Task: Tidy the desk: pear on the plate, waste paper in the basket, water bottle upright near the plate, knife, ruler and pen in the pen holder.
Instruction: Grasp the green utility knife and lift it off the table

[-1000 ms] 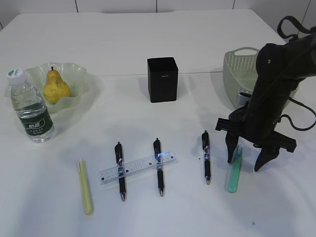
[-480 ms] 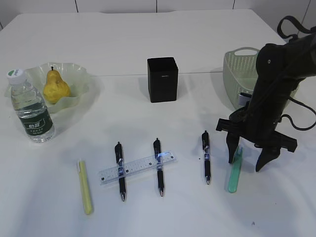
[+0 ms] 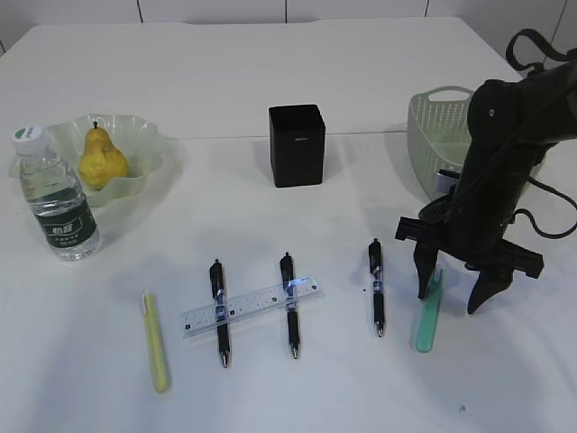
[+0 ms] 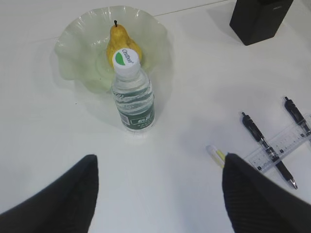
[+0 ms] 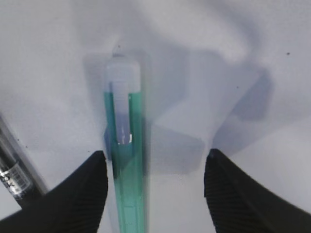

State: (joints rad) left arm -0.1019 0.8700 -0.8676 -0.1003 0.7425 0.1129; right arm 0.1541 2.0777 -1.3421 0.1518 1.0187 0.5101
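Yellow pear (image 3: 101, 161), pale-green plate (image 3: 151, 144), blk pen holder (image 3: 297, 144).

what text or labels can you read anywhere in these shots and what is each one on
Script word on the water bottle cap: looks like "Cestbon", not sure.
White print on the bottle's dark green label: too blurred to read.
Pale label on the pen holder: too small to read.
Scale marks on the ruler: numbers too small to read.
Print on the black pens: unreadable.
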